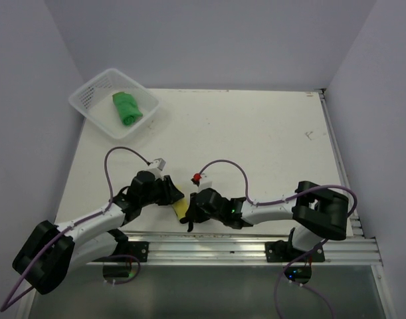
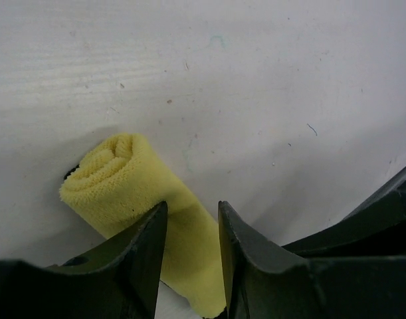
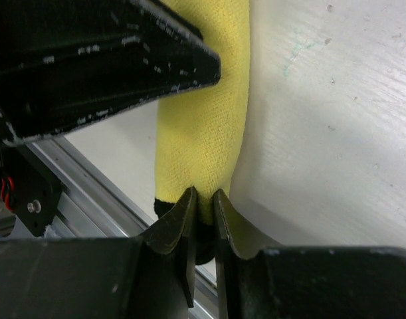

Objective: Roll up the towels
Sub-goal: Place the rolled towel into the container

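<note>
The yellow towel (image 2: 119,174) lies rolled into a tube on the table near the front edge, between both grippers (image 1: 181,208). My left gripper (image 2: 193,222) has its jaws narrowly set on the roll's middle, which fills the gap between them. My right gripper (image 3: 204,199) is shut on the roll's near end (image 3: 203,126), where a bit of the black reverse face shows. In the top view the left gripper (image 1: 174,196) and right gripper (image 1: 190,214) meet over the roll. The green towel (image 1: 127,107) lies rolled in the white basket.
The white mesh basket (image 1: 90,100) stands at the far left corner. The aluminium rail (image 1: 242,247) runs along the table's front edge, just in front of the roll's end (image 3: 90,199). White walls enclose the table.
</note>
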`<state>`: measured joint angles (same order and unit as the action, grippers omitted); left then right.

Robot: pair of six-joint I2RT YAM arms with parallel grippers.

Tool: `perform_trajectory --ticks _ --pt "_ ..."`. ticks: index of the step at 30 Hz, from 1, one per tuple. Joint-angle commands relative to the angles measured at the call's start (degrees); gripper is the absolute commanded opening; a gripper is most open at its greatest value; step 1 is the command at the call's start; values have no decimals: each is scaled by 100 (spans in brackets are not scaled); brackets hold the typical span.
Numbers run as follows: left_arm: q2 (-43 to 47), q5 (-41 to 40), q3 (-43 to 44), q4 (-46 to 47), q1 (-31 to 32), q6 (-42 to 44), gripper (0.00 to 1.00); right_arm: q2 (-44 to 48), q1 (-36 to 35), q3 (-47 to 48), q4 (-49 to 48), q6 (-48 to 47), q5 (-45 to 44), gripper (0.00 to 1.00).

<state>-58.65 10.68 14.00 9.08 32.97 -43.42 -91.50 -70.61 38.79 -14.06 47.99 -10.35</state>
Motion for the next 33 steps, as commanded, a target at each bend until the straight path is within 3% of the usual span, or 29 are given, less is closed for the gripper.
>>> perform_trajectory --ticks 1,6,15,24,26,33 --pt "65 -855 698 -1413 -45 237 42 -16 -234 225 422 -175 -501 0" --pt "20 -1287 1280 -2435 -45 360 47 -69 -480 480 773 -246 -1109 0" --pt "108 -1332 1869 -3122 -45 457 54 -78 -586 516 844 -307 -1566 0" --pt "328 -830 1518 -2860 -45 124 59 -157 -656 664 695 -307 -1698 0" --pt "311 -822 1439 -2798 -45 88 68 -254 -700 744 721 -316 -1725 0" --pt "56 -804 1430 -2596 -28 18 74 -333 -858 990 861 -360 -2050 0"
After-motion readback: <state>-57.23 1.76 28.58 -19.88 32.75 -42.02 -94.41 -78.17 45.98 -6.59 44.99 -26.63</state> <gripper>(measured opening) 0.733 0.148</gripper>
